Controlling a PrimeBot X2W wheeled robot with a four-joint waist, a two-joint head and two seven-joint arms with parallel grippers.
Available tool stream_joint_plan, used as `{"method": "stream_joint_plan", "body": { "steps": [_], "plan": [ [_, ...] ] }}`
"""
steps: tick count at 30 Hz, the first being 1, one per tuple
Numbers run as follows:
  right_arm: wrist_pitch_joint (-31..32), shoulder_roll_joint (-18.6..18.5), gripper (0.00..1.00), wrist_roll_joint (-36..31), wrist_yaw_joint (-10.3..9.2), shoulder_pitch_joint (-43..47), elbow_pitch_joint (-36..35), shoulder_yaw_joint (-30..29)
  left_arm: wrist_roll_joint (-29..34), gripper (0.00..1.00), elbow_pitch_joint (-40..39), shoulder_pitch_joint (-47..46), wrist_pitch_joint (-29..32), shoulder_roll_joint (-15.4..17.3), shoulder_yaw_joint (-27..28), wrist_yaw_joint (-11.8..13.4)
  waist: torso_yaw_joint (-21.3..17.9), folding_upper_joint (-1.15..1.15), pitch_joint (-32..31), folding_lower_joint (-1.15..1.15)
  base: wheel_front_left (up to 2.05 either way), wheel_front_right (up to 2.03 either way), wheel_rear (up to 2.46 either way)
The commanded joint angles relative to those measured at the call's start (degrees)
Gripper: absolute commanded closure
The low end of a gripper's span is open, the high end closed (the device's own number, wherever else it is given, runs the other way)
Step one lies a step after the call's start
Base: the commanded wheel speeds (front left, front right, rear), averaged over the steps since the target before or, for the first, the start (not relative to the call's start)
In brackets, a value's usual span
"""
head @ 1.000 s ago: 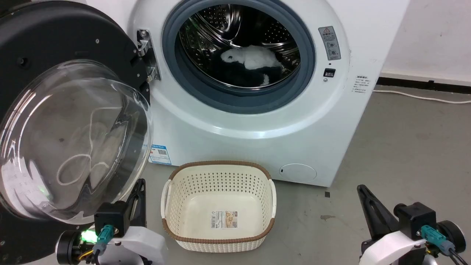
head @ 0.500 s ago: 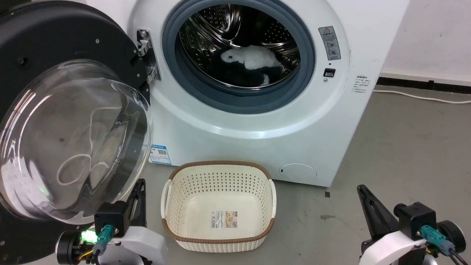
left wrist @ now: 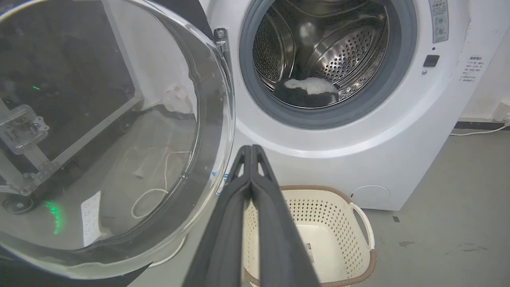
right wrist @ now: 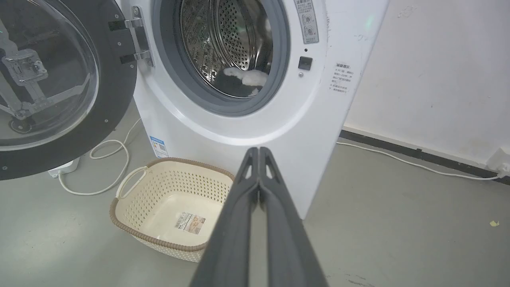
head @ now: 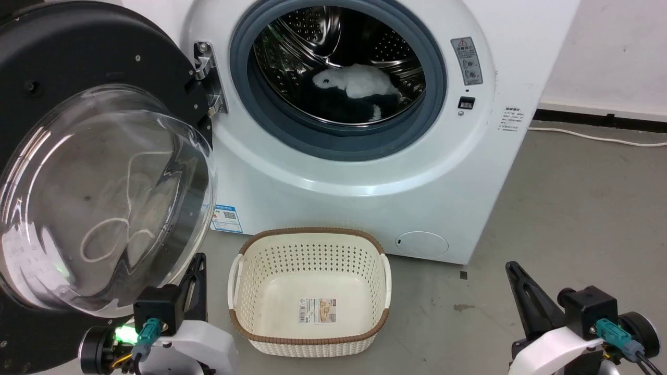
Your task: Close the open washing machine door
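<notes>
Hovering low, left end effector point(left wrist: 252, 148), right end effector point(right wrist: 259, 150) both closed, empty.

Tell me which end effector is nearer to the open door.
Left. The left end effector sits just below the door; the right end effector is beyond the basket.

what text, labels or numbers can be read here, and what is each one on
No wording is legible; all are too small or blurred.
Grey warning sticker with red triangle sign, washing machine front, upper right: unreadable.
Printed lines below it: unreadable.
Blue sticker with square code, front lower left: unreadable.
Barcode label, basket floor: unreadable.
</notes>
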Motion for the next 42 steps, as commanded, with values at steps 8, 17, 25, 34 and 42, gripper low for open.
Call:
{"method": "stream_joint_plan", "body": {
  "steps": [8, 17, 25, 34, 42],
  "plan": [
    [0.05, 0.03, 1.00, -0.43, -0.04, -0.80, -0.26, 0.01, 0.08, 1.00, -0.23, 0.81, 0.02, -0.02, 0.08, -0.32, 0.00, 0.00, 0.00, 0.00, 0.00, 0.00, 0.00],
    [0.05, 0.03, 1.00, -0.43, -0.04, -0.80, -0.26, 0.01, 0.08, 1.00, -0.23, 0.81, 0.02, -0.02, 0.08, -0.32, 0.00, 0.00, 0.00, 0.00, 0.00, 0.00, 0.00],
    [0.05, 0.03, 1.00, -0.43, -0.04, -0.80, -0.26, 0.01, 0.08, 1.00, -0.23, 0.81, 0.02, -0.02, 0.08, -0.32, 0.00, 0.00, 0.00, 0.00, 0.00, 0.00, 0.00],
    [-0.65, 0.00, 0.00, 0.95, 0.00, 0.36, 0.43, 0.14, -0.69, 0.00, 0.29, 0.11, -0.53, -0.01, -0.33, 0.12, 0.02, 0.00, 0.03, 0.00, 0.00, 0.00, 0.00],
    [-1.62, 0.00, 0.00, 2.21, 0.00, 0.72, 1.08, 0.21, -1.68, 0.00, 0.81, 0.15, -1.43, -0.01, -0.79, 0.27, 0.04, 0.00, 0.10, 0.00, 0.00, 0.00, 0.00]
  ]
}}
